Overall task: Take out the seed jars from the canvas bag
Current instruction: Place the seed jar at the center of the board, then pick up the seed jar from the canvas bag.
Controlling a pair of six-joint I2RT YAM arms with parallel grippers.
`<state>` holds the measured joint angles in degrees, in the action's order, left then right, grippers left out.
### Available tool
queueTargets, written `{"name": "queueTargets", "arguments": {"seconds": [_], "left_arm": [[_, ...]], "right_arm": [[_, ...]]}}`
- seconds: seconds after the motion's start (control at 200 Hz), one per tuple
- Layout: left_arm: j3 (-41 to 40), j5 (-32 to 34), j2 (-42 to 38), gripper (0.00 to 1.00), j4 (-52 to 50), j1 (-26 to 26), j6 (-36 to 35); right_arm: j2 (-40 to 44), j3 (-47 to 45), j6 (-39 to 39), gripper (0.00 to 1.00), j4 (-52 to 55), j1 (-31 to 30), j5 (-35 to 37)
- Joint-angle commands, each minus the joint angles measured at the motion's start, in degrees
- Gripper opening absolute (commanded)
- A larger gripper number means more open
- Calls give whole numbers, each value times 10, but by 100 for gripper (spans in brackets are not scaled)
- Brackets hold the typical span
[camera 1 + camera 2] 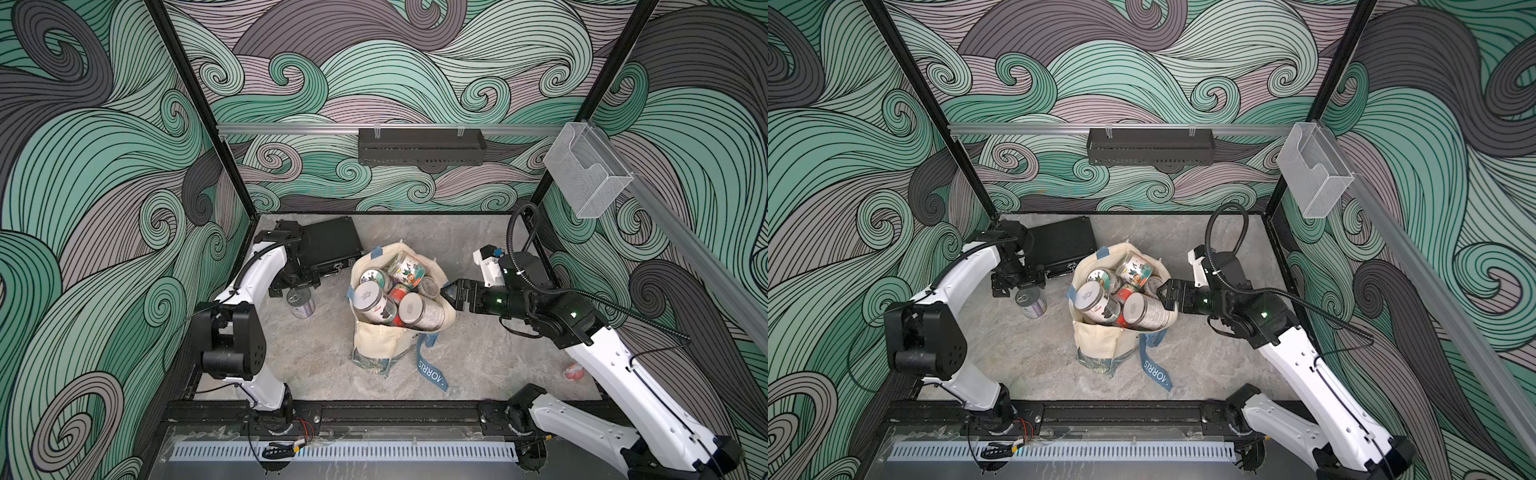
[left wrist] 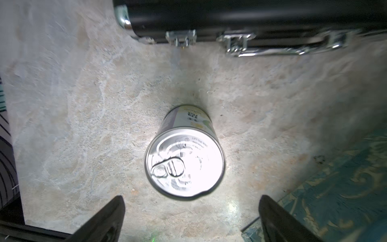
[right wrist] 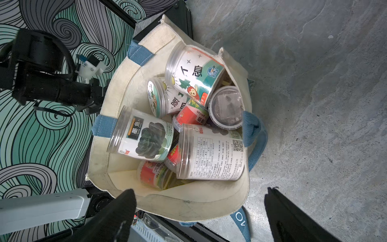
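The cream canvas bag (image 1: 386,340) (image 1: 1100,340) stands mid-table with its mouth open. Several seed jars (image 1: 374,299) (image 1: 1096,297) (image 3: 211,155) lie piled inside it, clear cylinders with printed labels. One jar with a silver pull-tab lid (image 1: 300,302) (image 1: 1031,303) (image 2: 185,155) stands upright on the table left of the bag. My left gripper (image 1: 291,287) (image 2: 191,198) hovers just above and behind that jar, open and holding nothing. My right gripper (image 1: 449,295) (image 3: 200,190) is open at the bag's right rim (image 3: 188,203), with nothing between its fingers.
A flat black ribbed case (image 1: 332,245) (image 2: 251,18) lies at the back left, close behind the standing jar. The bag's blue strap (image 1: 430,370) trails toward the front. A small pink toy (image 1: 575,371) lies by the right arm. The bag's leafy band (image 2: 345,188) is at its base.
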<state>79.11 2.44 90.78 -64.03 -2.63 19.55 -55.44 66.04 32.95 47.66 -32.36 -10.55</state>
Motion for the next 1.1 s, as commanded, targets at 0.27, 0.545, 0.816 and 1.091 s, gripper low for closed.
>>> {"name": "queueTargets", "arguments": {"seconds": [0.27, 0.545, 0.816, 1.091], "left_arm": [[-90, -197, -241, 99, 137, -17, -24], [-245, -261, -368, 99, 297, -40, -19], [-268, -294, -389, 99, 339, -40, -9], [-268, -299, -390, 99, 339, -40, -6]], "right_arm": [[-79, 75, -51, 99, -18, -73, 10], [-161, 148, -132, 99, -6, -164, 71], [-258, 240, -232, 99, 41, -252, 163], [-337, 308, -286, 99, 85, -294, 197]]}}
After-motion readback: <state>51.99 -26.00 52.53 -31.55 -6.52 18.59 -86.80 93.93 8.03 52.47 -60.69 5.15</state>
